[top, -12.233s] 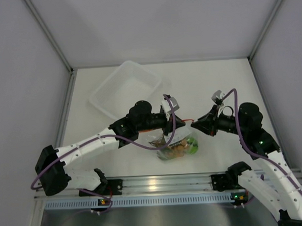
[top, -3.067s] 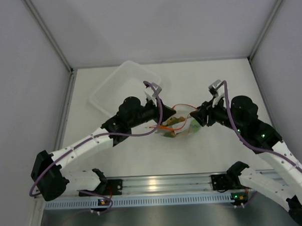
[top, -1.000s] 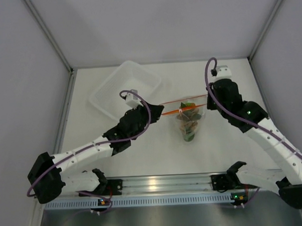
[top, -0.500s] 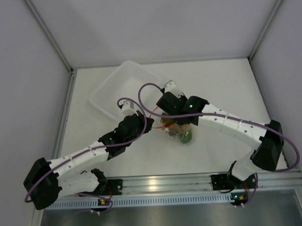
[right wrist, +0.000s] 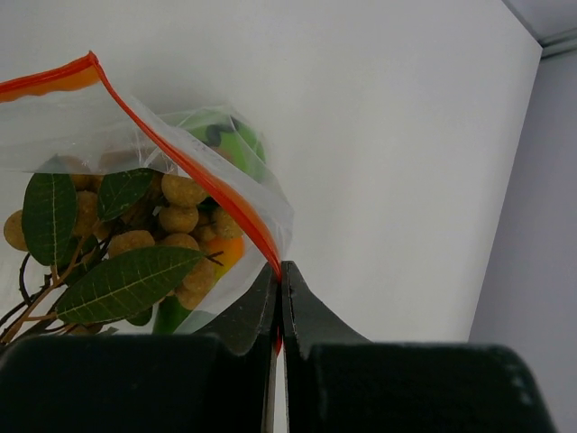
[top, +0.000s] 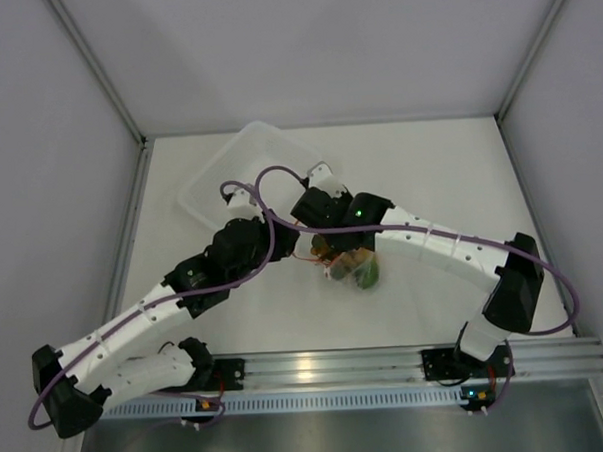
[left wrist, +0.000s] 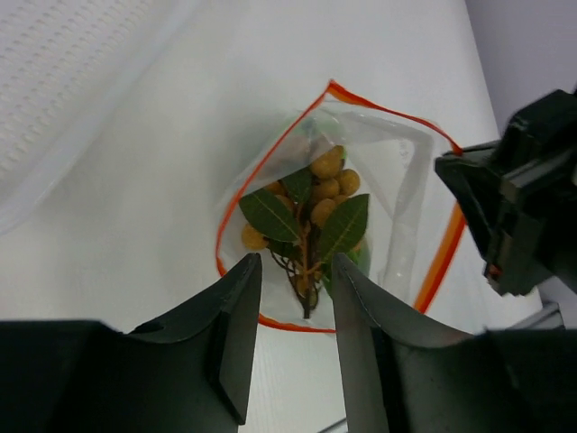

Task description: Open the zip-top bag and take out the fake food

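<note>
The right tool (right wrist: 279,271) is pressing its fingers together on the zip-top bag (right wrist: 135,135), pinching the rim at the red-orange zip strip (right wrist: 216,203). The left tool (left wrist: 295,266) is hovering just over the bag's mouth with its fingers spread and nothing between them. The mouth is gaping open in a rounded loop. Inside the bag, the cluster of tan-brown balls with green leaves (left wrist: 315,207) is lying uppermost, with a green piece (right wrist: 225,135) and an orange piece (right wrist: 225,253) showing beneath it. Whether the bag's bottom is resting on the white surface (top: 429,170) I cannot tell. A clear plastic tray (top: 229,169) is sitting to the far left of the bag, apart from it.
</note>
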`<action>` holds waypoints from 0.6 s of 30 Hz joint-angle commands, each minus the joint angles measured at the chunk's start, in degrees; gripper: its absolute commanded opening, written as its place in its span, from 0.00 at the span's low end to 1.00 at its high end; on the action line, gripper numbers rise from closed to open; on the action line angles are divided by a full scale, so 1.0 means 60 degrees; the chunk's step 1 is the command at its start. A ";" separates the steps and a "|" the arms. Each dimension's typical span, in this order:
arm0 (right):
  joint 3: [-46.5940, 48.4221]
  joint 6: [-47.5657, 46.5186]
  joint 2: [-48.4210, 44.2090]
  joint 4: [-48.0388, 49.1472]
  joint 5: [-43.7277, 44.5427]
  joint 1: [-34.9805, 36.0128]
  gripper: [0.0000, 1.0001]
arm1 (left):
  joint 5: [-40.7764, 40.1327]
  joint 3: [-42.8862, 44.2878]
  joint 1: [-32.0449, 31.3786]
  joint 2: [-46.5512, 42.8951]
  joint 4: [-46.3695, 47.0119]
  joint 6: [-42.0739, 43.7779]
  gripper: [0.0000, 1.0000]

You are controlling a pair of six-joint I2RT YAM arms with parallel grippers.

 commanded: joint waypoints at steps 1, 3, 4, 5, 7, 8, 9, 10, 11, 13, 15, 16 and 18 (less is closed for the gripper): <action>0.0384 0.0384 -0.0127 0.0152 0.0187 0.0150 0.00 | 0.1128 0.0914 0.0009 -0.0093 -0.0452 0.0451 0.42; 0.0267 0.0399 -0.0244 0.0270 0.0070 0.0150 0.00 | 0.1334 0.1221 0.0009 0.0111 -0.0438 0.0304 0.42; 0.0223 0.0443 -0.0274 0.0328 0.0070 0.0150 0.00 | 0.1683 0.1310 0.0009 0.0475 -0.0438 0.0318 0.41; 0.0121 0.0458 -0.0304 0.0430 0.0084 0.0164 0.00 | 0.1904 0.1441 0.0009 0.0696 -0.0452 0.0362 0.41; -0.0026 0.0531 -0.0450 0.0592 0.0113 0.0150 0.00 | 0.2533 0.1806 -0.0020 0.1208 -0.0452 0.0522 0.41; -0.0229 0.0604 -0.0523 0.0723 0.0172 0.0165 0.00 | 0.2580 0.1896 -0.0064 0.1689 -0.0481 0.0727 0.40; -0.0362 0.0619 -0.0756 0.1073 0.0201 0.0150 0.00 | 0.2595 0.1926 -0.0195 0.1868 -0.0467 0.0758 0.40; -0.0523 0.0677 -0.0888 0.1323 0.0230 0.0165 0.00 | 0.2595 0.1897 -0.0225 0.2102 -0.0467 0.0758 0.40; -0.0902 0.0721 -0.1064 0.1543 0.0332 0.0165 0.00 | 0.2566 0.1853 -0.0240 0.2177 -0.0467 0.0816 0.40; -0.1313 0.0765 -0.1576 0.2275 0.0319 0.0165 0.00 | 0.2449 0.1678 -0.0255 0.2265 -0.0467 0.0875 0.40; -0.1827 0.0809 -0.1971 0.2671 0.0289 0.0165 0.00 | 0.2433 0.1575 -0.0255 0.2280 -0.0452 0.0934 0.41; -0.1944 0.0882 -0.2075 0.2919 0.0246 0.0165 0.00 | 0.2521 0.1531 -0.0255 0.2266 -0.0452 0.0948 0.43; -0.2223 0.0941 -0.2295 0.3126 0.0202 0.0179 0.00 | 0.2827 0.1501 -0.0255 0.2338 -0.0438 0.0992 0.45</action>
